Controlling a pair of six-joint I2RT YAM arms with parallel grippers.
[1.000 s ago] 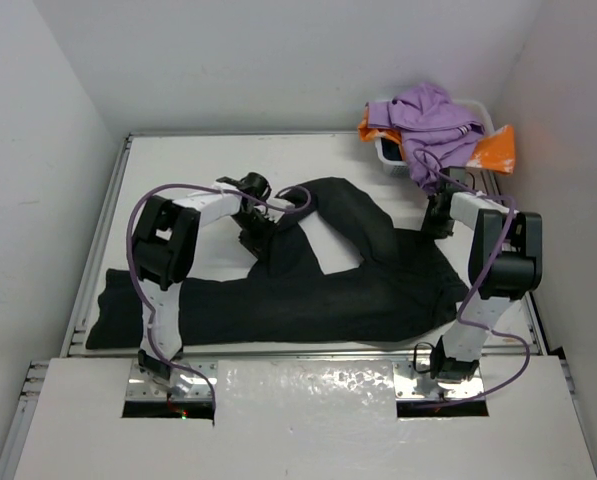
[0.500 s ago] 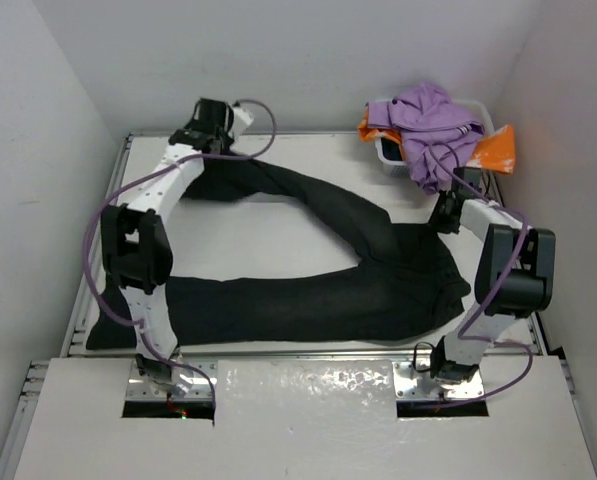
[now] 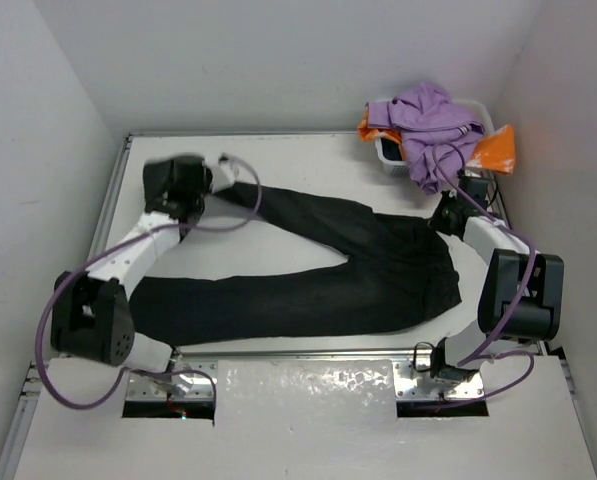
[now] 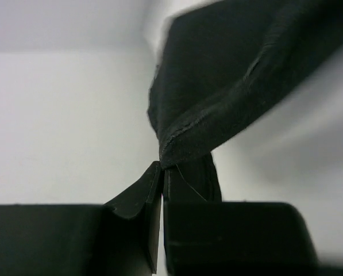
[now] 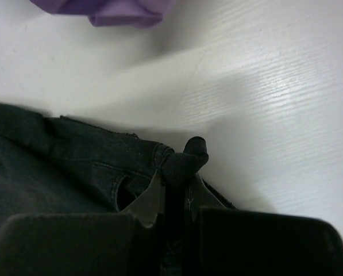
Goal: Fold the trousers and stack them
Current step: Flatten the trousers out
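The trousers (image 3: pixel 378 270) are lying spread on the counter (image 3: pixel 308 160) in a sideways V. Their waistband (image 3: pixel 446 262) is sitting just on the near side of the purple garment (image 3: pixel 433 120), and both legs are running away from that garment toward the left.

The right claw (image 3: pixel 446 218) is sitting between the purple garment and the waistband. Its wrist view is showing it (image 5: pixel 174 172) closed, pinching a bunched corner of the waist fabric (image 5: pixel 56 167).

The left claw (image 3: pixel 218 180) is well apart from the purple garment, at the leftward end of the far leg (image 3: pixel 298 208). Its wrist view is showing the fingers (image 4: pixel 161 169) pressed together on that leg's hem (image 4: pixel 182 138), with the cloth rising from the pinch.

So the two claws are holding opposite ends of one long axis, waist corner to far-leg hem, and that line is slanting slightly. The near leg (image 3: pixel 248 300) is lying unheld, on the side of the far leg away from the purple garment, and the gap between the legs is widening with distance from the garment.

The coming move is probably turning on that gap. The left claw is the nearer one and is likely needing to carry the far leg's hem across, away from the garment's side, onto the near leg's end, while the right claw is anchoring the waist. The slack cloth may be dragging or bunching on the way.
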